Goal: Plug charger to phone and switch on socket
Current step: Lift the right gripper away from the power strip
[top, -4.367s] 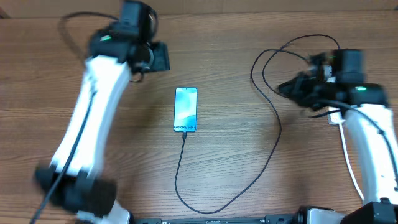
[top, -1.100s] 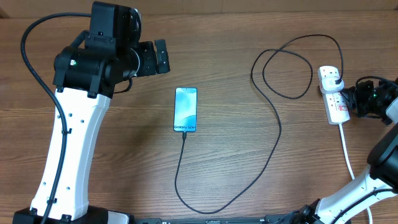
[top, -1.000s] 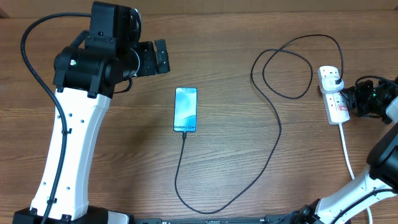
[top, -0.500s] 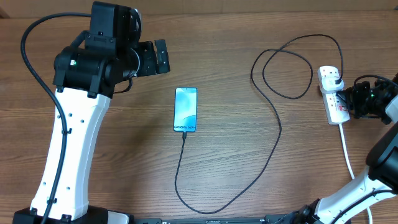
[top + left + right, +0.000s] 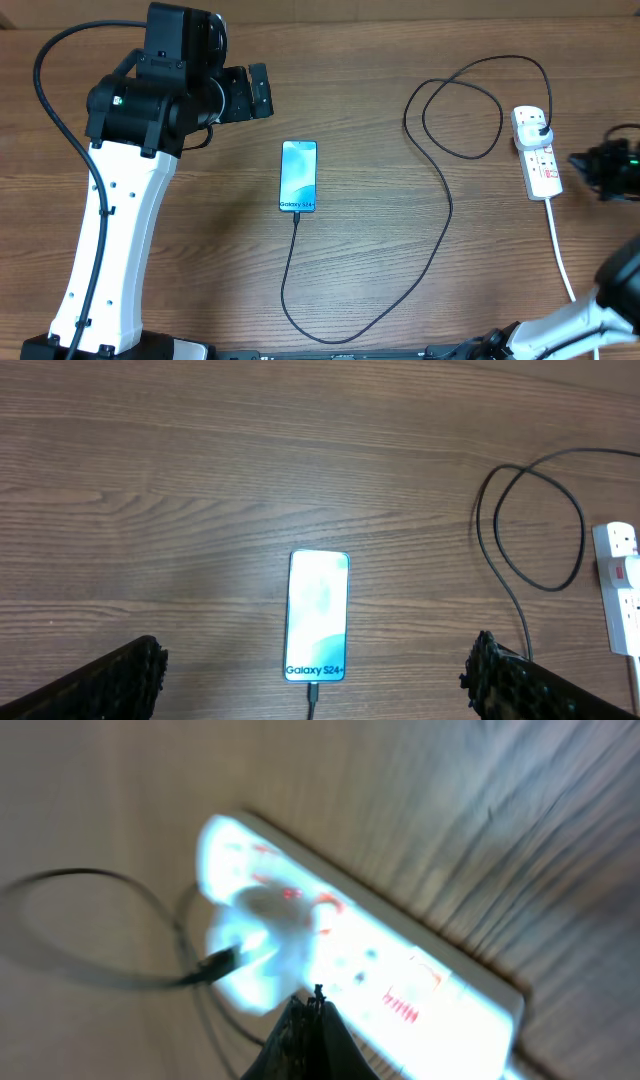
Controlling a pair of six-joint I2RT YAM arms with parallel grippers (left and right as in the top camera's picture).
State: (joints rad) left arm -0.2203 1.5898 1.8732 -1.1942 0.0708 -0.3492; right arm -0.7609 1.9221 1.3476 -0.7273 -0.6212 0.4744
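Note:
The phone (image 5: 299,176) lies mid-table, light blue screen up, also in the left wrist view (image 5: 318,615). The thin black charger cable (image 5: 440,200) is plugged into its near short edge, loops right and ends at a plug in the white socket strip (image 5: 540,150). My left gripper (image 5: 255,92) is open, held above the table left of the phone; its fingertips (image 5: 130,675) frame the phone. My right gripper (image 5: 590,165) is shut and empty, just right of the strip. In the blurred right wrist view its tip (image 5: 315,1010) hangs over the strip (image 5: 400,980).
The strip's thick white cord (image 5: 562,255) runs toward the front edge at the right. The black cable makes a big loop (image 5: 460,105) left of the strip. My left arm (image 5: 110,230) stands over the table's left side.
My right gripper has pulled back to the right, away from the socket strip it was touching. The left arm, phone and cable have not moved.

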